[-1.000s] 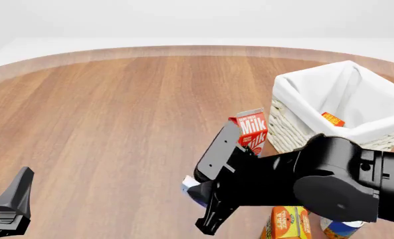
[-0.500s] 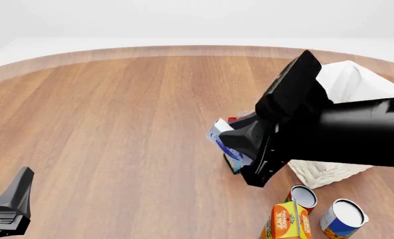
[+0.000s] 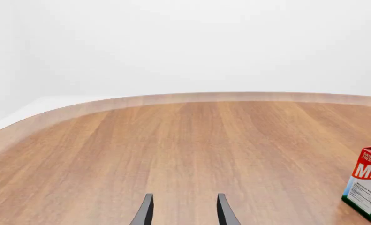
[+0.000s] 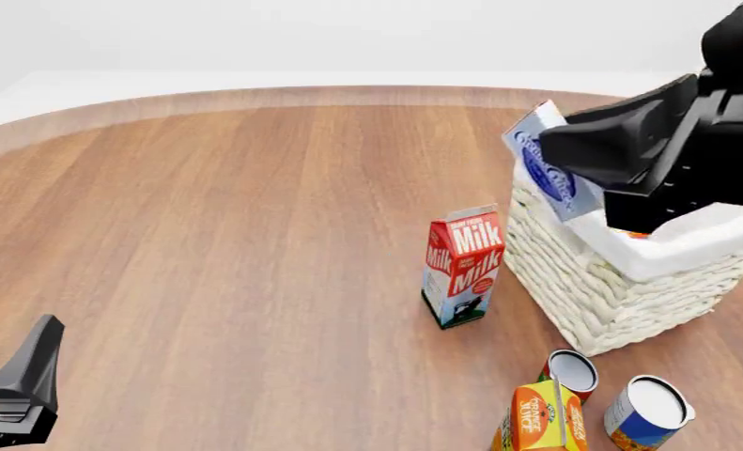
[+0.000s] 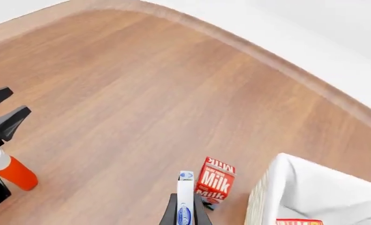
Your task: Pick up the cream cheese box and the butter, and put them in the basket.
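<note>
Front view, left to right. The left gripper [image 4: 21,390] sits low at the near left edge over the wooden table [image 4: 221,207], its fingers [image 3: 144,212] spread apart with nothing between them. A red-and-white milk carton [image 4: 461,266] stands upright on the table, just beside the basket [image 4: 596,282], a cream woven wicker container with white cloth lining folded over its rim. The right gripper [image 4: 572,150] pinches the cream cheese box [image 4: 547,164], a small white box with pale blue-grey edging and a blue oval label, held tilted in the air above the basket's near-left rim. The butter [image 5: 299,221], a red-orange carton, lies inside the basket. An orange juice carton [image 4: 547,418] and two cans [image 4: 647,409] stand near the front edge.
</note>
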### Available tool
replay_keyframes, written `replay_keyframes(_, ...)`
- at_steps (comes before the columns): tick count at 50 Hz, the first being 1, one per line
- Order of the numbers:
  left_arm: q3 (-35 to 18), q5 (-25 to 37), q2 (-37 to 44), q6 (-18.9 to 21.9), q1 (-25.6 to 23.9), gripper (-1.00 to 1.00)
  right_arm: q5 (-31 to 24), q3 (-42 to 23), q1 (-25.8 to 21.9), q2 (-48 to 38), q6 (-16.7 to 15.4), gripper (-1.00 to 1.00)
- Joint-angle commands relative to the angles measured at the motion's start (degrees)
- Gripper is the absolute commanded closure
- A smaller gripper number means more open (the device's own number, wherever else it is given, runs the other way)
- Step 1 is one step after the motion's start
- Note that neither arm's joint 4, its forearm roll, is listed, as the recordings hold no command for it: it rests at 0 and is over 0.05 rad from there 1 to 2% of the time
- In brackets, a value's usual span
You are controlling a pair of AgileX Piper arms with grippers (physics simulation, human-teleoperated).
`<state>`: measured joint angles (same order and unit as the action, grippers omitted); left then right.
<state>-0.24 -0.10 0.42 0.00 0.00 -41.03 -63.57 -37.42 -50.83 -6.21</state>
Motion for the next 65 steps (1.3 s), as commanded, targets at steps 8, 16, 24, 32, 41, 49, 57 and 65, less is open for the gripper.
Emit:
replay_keyframes(8,0.00,0.00,0.00,0.00,0.00,-1.00,-0.54,-5.39,10.48,0.62,1.81,1.00)
replay_keyframes(16,0.00,0.00,0.00,0.00,0.00,-1.00,1.26,-5.46,15.68,-0.76,3.01,1.00)
replay_keyframes(24,0.00,0.00,0.00,0.00,0.00,-1.00,1.02,-5.59,17.21,-0.58,4.03,1.00)
replay_keyframes(32,0.00,0.00,0.00,0.00,0.00,-1.00,0.72,-6.30,19.68,-0.11,4.24,1.00)
replay_keyframes(41,0.00,0.00,0.00,0.00,0.00,-1.00,1.39,-5.71,24.39,-0.90,5.65,1.00)
replay_keyframes(49,0.00,0.00,0.00,0.00,0.00,-1.00,3.04,-4.52,26.69,-2.40,6.75,1.00)
replay_keyframes(57,0.00,0.00,0.00,0.00,0.00,-1.00,4.16,-3.73,28.39,-3.64,6.74,1.00)
replay_keyframes(65,0.00,0.00,0.00,0.00,0.00,-1.00,4.68,-3.05,29.71,-4.37,6.40,1.00)
